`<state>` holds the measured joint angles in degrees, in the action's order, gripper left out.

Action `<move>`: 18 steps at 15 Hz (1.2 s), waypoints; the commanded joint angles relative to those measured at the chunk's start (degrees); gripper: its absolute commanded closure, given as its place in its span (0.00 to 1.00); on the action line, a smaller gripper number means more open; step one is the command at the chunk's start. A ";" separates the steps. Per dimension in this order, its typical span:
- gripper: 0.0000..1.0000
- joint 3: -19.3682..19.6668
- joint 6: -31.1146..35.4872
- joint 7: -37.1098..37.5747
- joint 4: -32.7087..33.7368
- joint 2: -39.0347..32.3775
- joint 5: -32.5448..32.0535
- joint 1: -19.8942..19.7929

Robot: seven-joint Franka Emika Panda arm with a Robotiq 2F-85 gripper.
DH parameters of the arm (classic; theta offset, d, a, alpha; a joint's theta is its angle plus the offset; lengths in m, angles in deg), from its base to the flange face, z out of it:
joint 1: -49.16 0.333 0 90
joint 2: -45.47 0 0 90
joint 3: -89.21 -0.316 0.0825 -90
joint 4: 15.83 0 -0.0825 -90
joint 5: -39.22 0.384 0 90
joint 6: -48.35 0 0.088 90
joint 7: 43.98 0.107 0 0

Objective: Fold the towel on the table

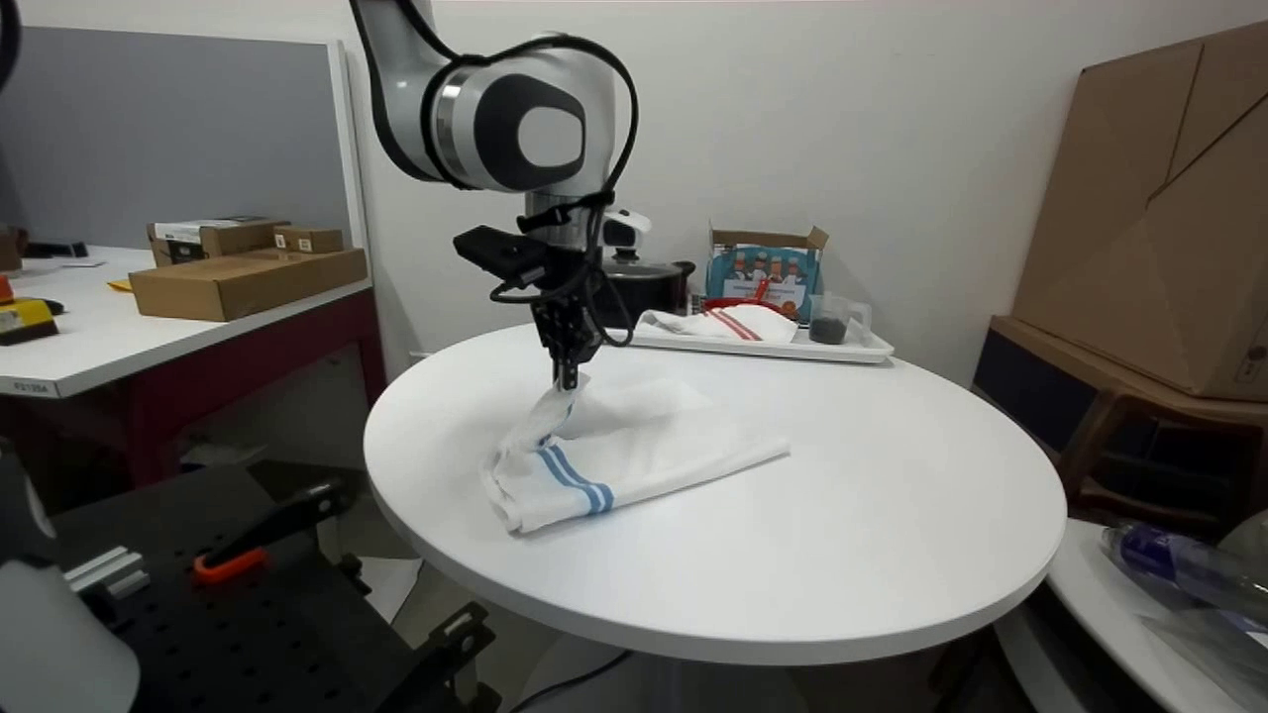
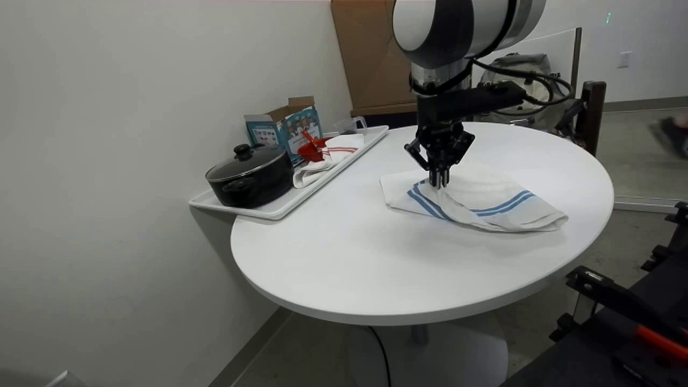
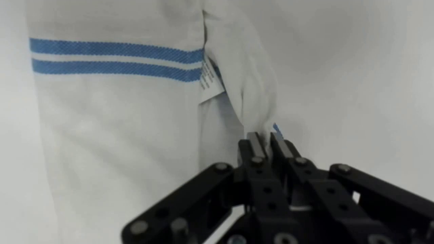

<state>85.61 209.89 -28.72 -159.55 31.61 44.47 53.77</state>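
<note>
On the big round table [image 1: 872,545], at about ten o'clock from its middle in an exterior view, lies a white towel [image 1: 684,436] with blue stripes. Right over it, the black claw [image 3: 264,137] points down. Its fingers [image 3: 256,145] are squeezed almost together, with a scrunched bit of towel pinched between them. Only the wrist view shows a little label [image 3: 211,83] with tiny writing, near twelve o'clock, poking out by a fold. The claw hides some of the towel there, near five o'clock.

At ten o'clock from the table's middle, in an exterior view, a white tray [image 2: 282,207] sticks out past the table edge. It holds a black pot [image 2: 250,180], a red thing [image 2: 312,150], a cloth [image 2: 344,143] with red stripes and a clear cup [image 2: 350,125]. A blue box [image 2: 303,131] stands by them. In an exterior view, the claw gets in front of part of the pot [image 1: 649,289].

Over at nine o'clock, an exterior view shows a desk [image 1: 99,337] with brown boxes [image 1: 248,284] on it. A much bigger carton [image 1: 1139,228] stands between two and three o'clock. Near two o'clock, an exterior view shows a bag [image 2: 524,60], partly behind the robot arm [image 2: 462,32].
</note>
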 commanded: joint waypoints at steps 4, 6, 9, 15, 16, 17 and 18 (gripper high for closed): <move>0.90 0.93 -1.84 -1.48 -0.90 5.70 1.74 -1.46; 0.90 -1.43 -1.42 -7.29 -3.42 8.96 5.34 -2.88; 0.90 -9.20 2.09 -21.98 -10.35 15.21 16.25 -7.16; 0.90 -2.71 -2.21 -47.16 -17.30 25.10 44.05 -1.78; 0.90 -1.83 -1.75 -50.97 -14.09 21.79 49.11 -3.45; 0.90 -0.30 -1.51 -54.43 -14.72 22.22 54.10 -4.73; 0.90 1.51 -1.82 -56.82 -14.73 22.35 57.31 -6.08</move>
<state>82.64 209.80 -76.99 -174.27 52.88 92.21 50.47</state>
